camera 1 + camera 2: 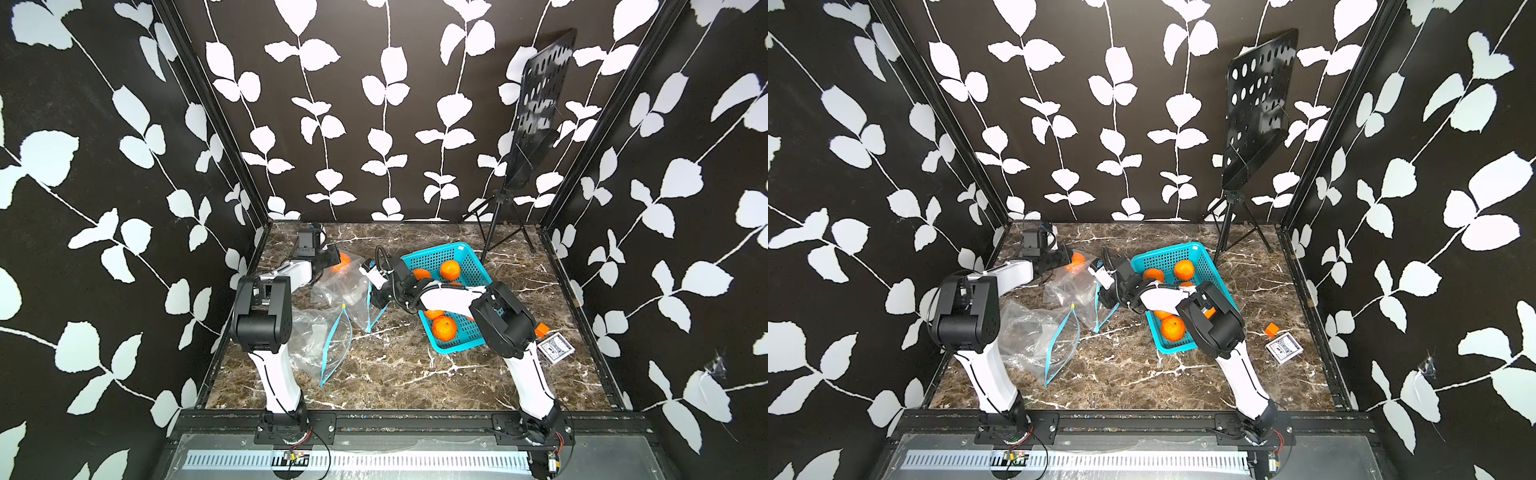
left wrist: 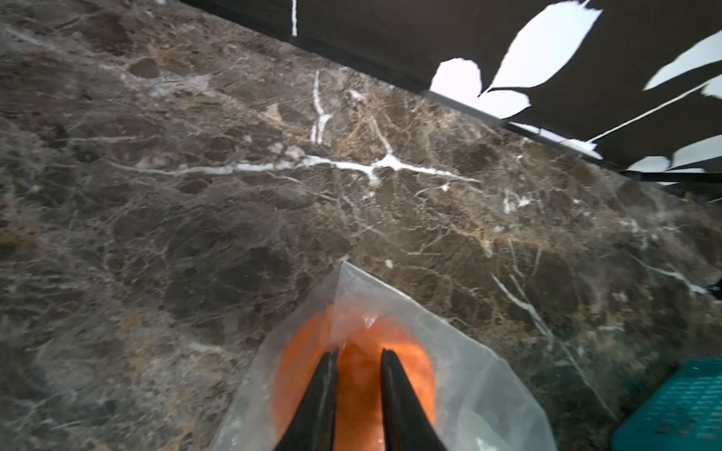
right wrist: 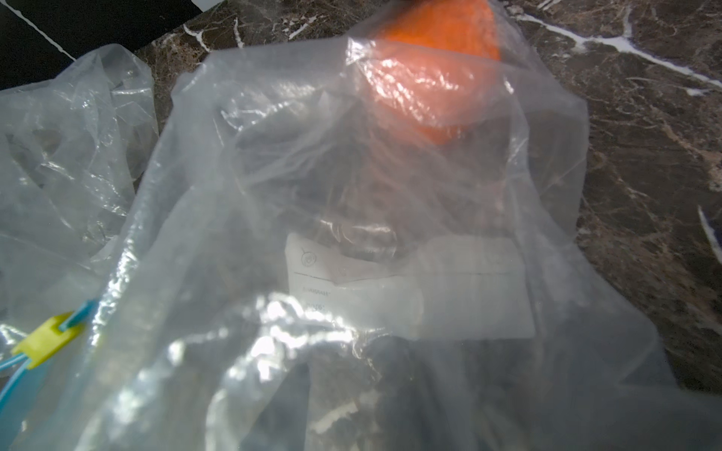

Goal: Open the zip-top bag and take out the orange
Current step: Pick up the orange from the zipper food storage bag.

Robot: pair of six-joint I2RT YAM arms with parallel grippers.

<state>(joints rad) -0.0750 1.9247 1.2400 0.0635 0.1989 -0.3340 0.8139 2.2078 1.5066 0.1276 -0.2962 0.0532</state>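
Clear, limp film over a firm orange, toward the far left of the table (image 2: pixel 195 195).
Your left gripper (image 2: pixel 359 353) has its jaws nearly together, with a slim gap and film in it; whether they have bitten, I cannot tell. Just beyond them the orange (image 2: pixel 301 371) sits in the closed bottom corner of the zip-top bag (image 2: pixel 488 390). Expect slippery plastic and a round fruit that rolls, so pinch film here, not fruit. Your right gripper (image 1: pixel 376 300) is at the blue-zip end, jaws veiled by film, state unclear.
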